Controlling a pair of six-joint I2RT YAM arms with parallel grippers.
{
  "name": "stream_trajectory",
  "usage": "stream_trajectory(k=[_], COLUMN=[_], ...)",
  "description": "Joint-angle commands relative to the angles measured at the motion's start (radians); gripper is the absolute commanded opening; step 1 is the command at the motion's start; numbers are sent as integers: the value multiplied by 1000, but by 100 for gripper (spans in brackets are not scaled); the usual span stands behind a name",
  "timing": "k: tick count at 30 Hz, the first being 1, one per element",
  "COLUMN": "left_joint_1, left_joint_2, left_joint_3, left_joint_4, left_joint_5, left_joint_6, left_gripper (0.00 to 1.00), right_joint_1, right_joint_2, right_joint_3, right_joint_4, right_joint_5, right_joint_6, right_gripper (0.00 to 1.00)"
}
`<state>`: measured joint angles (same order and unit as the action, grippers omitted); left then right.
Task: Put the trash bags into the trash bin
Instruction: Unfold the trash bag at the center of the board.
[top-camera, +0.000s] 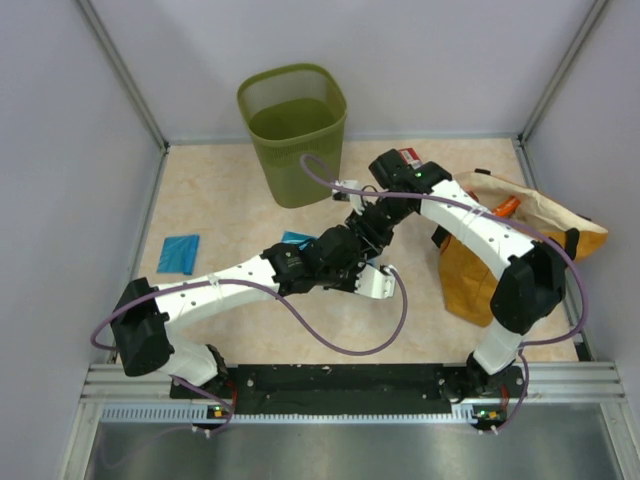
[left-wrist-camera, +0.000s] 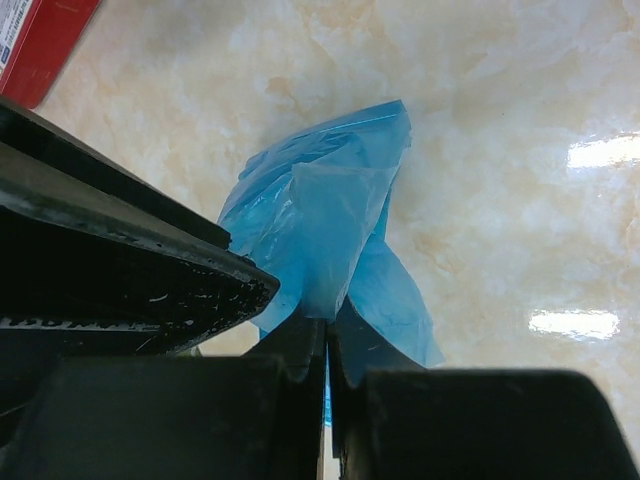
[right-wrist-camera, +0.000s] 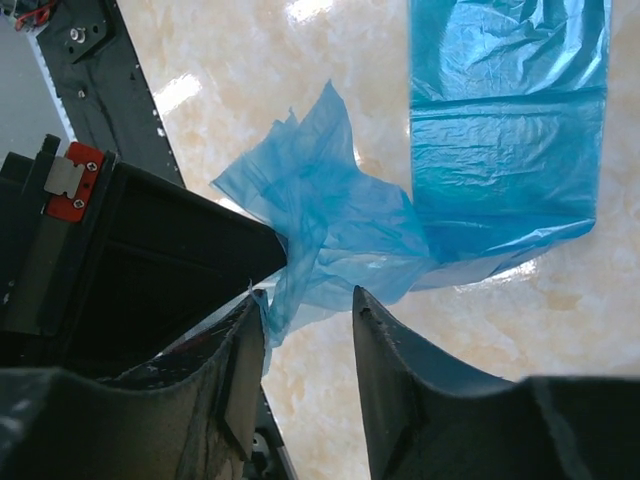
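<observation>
Though half hidden beneath both arms from above, entered first: pinched trash bag (right-wrist-camera: 330, 225), thin translucent blue film, at mid-table, in front of the trash bin (top-camera: 295, 170) and apart from it. Crumpled and bunched at one end. Spread at the other end into a flat, creased panel lying on the table (top-camera: 230, 190).

Left gripper (left-wrist-camera: 327, 325): jaws pressed fully together, clamped on a bunched corner of the pinched trash bag. Film fanning out past the fingertips above the marbled surface.

Right gripper (right-wrist-camera: 308, 300): jaws partway apart, set either side of a hanging fold of the same film, just beside the tip of the left gripper. Not clamped, with a clear gap between the film and one finger. Possibly brushing the other finger; cannot tell from this angle.

Folded trash bag (top-camera: 179, 254): small flat blue square, lying alone on the table toward the left wall, just beyond the left arm and well apart from the trash bin.

Trash bin: olive-green, upright at the far edge of the table, left of centre.

Mustard sack (top-camera: 470, 280): orange-yellow, at the right side of the table, partly behind the right arm.

Red box (left-wrist-camera: 40, 45): flat, only one corner caught in the left wrist view, on the table beyond the pinched trash bag.
</observation>
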<state>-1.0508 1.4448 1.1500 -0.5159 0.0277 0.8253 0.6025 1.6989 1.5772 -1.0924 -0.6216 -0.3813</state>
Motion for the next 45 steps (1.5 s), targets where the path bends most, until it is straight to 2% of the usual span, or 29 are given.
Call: stream_trajectory(k=[1,3,6,12,19,24,29,36,41,45], left_joint_1=[0,0,-2,0,-2,-2,0,-3,-2,-3], left_joint_2=[-9,-6,-7,-29,-107,-138,-149,-153,-116,-92], left_joint_3=[34,36,37,22,-32,-42,-49,-82,-98,-104], left_joint_4=[57,63,74,68,33,-33,-107,-136,-144,-133], left_joint_5=[-14,-18,-18,-54,-60,-32,54,118,141,121], left_joint_6=[3,2,-3,-8,-17,-37,-72,-175,-212,-209], left_gripper=[0,0,0,0,0,0,0,0,0,0], right_joint_1=[25,32,33,17,-73,-118,-150,-185,-187,-184], right_joint_2=[24,27,25,-2,-21,-41,-74,-120,-143,-156], right_joint_3=[-3,-6,-11,-2,40,56,66,79,73,50], right_joint_4=[19,19,17,19,23,46,75,118,129,124], right_joint_5=[-39,-38,-37,52,152,249,361,482,473,265], right_joint_6=[2,-1,-2,-4,15,32,48,82,87,68], right_gripper=[33,22,0,0,0,0,0,0,0,0])
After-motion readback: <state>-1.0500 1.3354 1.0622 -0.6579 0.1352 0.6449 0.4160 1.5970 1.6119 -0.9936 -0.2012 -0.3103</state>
